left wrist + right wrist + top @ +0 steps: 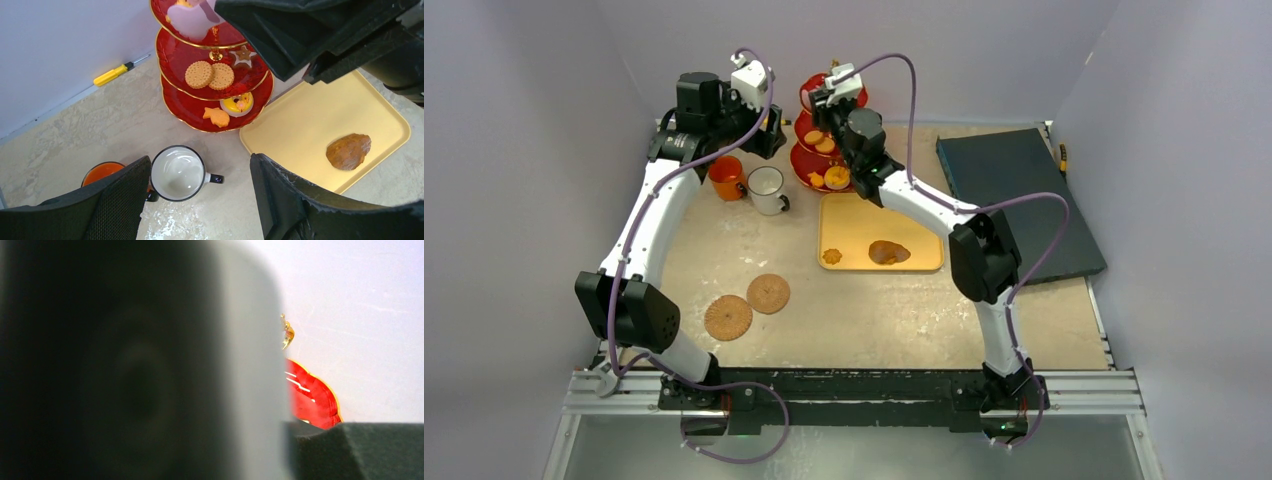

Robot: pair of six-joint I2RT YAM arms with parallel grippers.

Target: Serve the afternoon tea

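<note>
The red three-tier stand (799, 160) (175, 55) (312, 400) stands at the back. It carries two round biscuits (210, 75), a star biscuit (243, 55), a yellow tart (237, 104) and an orange fish biscuit (216, 116). A pale pink pastry (190, 20) is at the top tier, under my right gripper (824, 100). That gripper seems shut on the pastry. My left gripper (764, 135) (200, 165) hangs open and empty above the white mug (767, 190) (177, 172). The orange mug (726, 178) (100, 172) is next to it.
A yellow tray (864, 215) (300, 125) right of the mugs holds a brown pastry (888, 252) (348, 150) and a small orange biscuit (831, 256). Two round woven discs (746, 306) lie nearer the front. A dark board (1014, 200) lies at right; a yellow screwdriver (112, 75) lies by the wall.
</note>
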